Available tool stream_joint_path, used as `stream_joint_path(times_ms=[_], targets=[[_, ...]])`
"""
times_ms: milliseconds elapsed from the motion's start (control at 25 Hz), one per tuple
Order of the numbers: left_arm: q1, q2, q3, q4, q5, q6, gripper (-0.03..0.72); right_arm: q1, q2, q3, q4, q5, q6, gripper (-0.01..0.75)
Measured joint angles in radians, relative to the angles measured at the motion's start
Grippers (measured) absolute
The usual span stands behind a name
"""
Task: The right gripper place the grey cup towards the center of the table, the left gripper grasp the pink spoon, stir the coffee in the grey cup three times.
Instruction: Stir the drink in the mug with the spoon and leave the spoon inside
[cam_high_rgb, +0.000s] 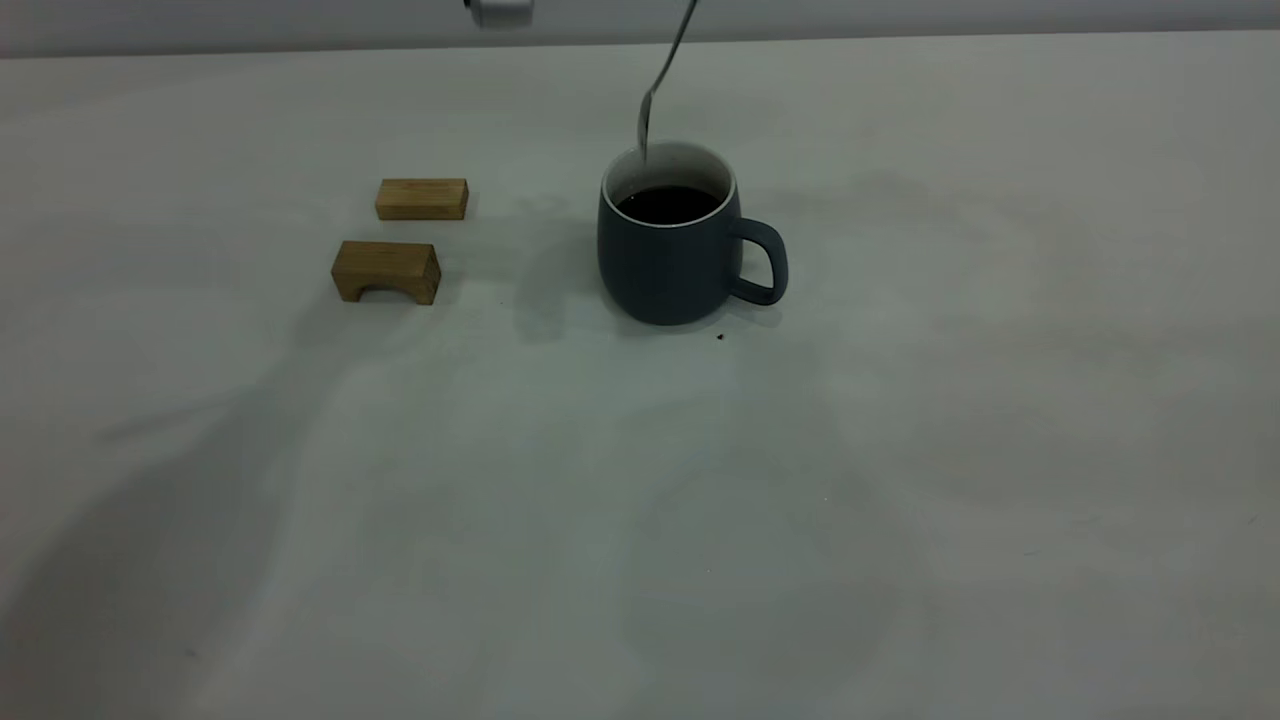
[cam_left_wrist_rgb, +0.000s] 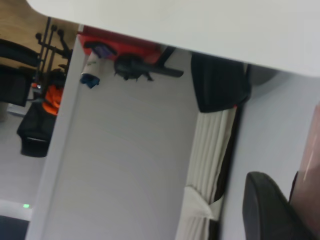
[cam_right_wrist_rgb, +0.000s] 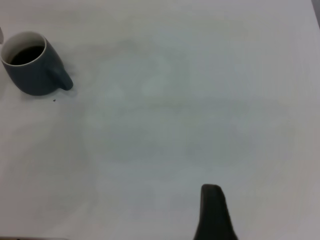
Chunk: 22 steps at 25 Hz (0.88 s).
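Note:
The grey cup (cam_high_rgb: 668, 262) stands upright near the middle of the table (cam_high_rgb: 900, 450), its handle toward the right, with dark coffee (cam_high_rgb: 668, 205) inside. The pink spoon's grey metal neck and bowl (cam_high_rgb: 658, 85) hang down from the top edge, and the bowl tip is just above the cup's far rim, clear of the coffee. In the left wrist view my left gripper (cam_left_wrist_rgb: 292, 200) is shut on the pink spoon's handle (cam_left_wrist_rgb: 311, 160), high above the table. Part of my right gripper (cam_right_wrist_rgb: 212, 212) shows far from the grey cup (cam_right_wrist_rgb: 34, 70), with nothing in it.
Two small wooden blocks lie left of the cup: a flat one (cam_high_rgb: 421, 199) and an arched one (cam_high_rgb: 386, 271). A dark speck (cam_high_rgb: 719, 337) sits by the cup's base. A silver camera module (cam_high_rgb: 499, 11) pokes in at the top edge.

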Motion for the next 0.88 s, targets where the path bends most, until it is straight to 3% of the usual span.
stream_joint_path(times_ms=[240,440,880], targets=[[0.000,0.057,-0.002,-0.069,-0.059,0.032,0.146,0.000,0.000,0.000,0.000,0.000,0.000,0.570],[0.000,0.123,-0.002,-0.211,-0.082,0.189,0.146,0.000,0.000,0.000,0.000,0.000,0.000,0.570],[0.009,0.200,-0.002,-0.257,-0.019,0.259,0.146,0.000,0.000,0.000,0.000,0.000,0.000,0.570]])
